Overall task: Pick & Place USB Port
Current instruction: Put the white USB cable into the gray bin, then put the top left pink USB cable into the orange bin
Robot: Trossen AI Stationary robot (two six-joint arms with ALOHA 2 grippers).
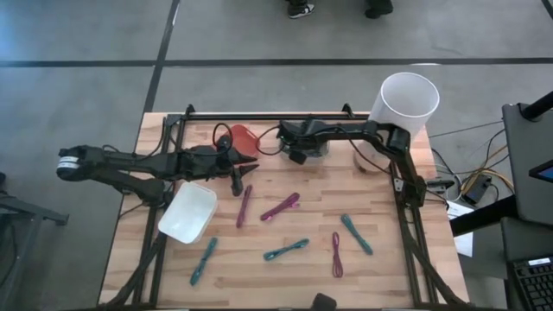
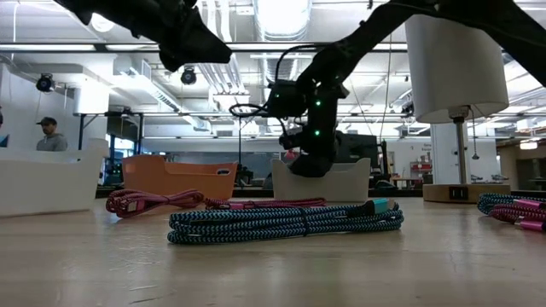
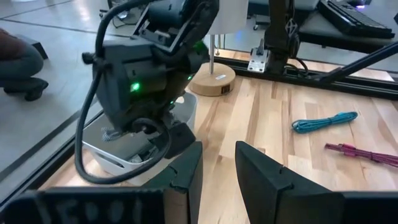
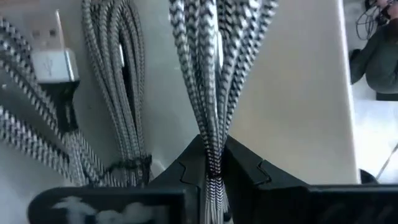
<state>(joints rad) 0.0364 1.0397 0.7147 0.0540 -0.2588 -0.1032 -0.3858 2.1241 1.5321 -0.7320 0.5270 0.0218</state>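
Note:
My right gripper [image 4: 212,155] reaches down into a small white bin [image 1: 318,149] at the table's far middle and is shut on a grey-and-white braided USB cable [image 4: 214,74]. More grey cable bundles lie beside it in the bin, one showing a silver USB plug [image 4: 56,53]. My left gripper [image 3: 217,168] hovers open to the left of that bin, pointing toward it, with nothing between its fingers. In the high view it sits beside an orange bin [image 1: 244,138]. My right gripper pinches several strands of the grey braided cable's bundle [image 4: 214,127] between its two fingers. The fingers slant down from above into the bin and lie across the strands. The strands fan out ahead of the fingertips over the bin's floor; whether they are lifted cannot be told.
A larger white bin [image 1: 188,212] stands at the near left. Coiled teal cables [image 1: 285,250] and magenta cables [image 1: 281,207] lie scattered over the table's near half. A lamp with a white shade [image 1: 404,102] stands at the far right corner. A person [image 2: 51,136] shows in the room behind.

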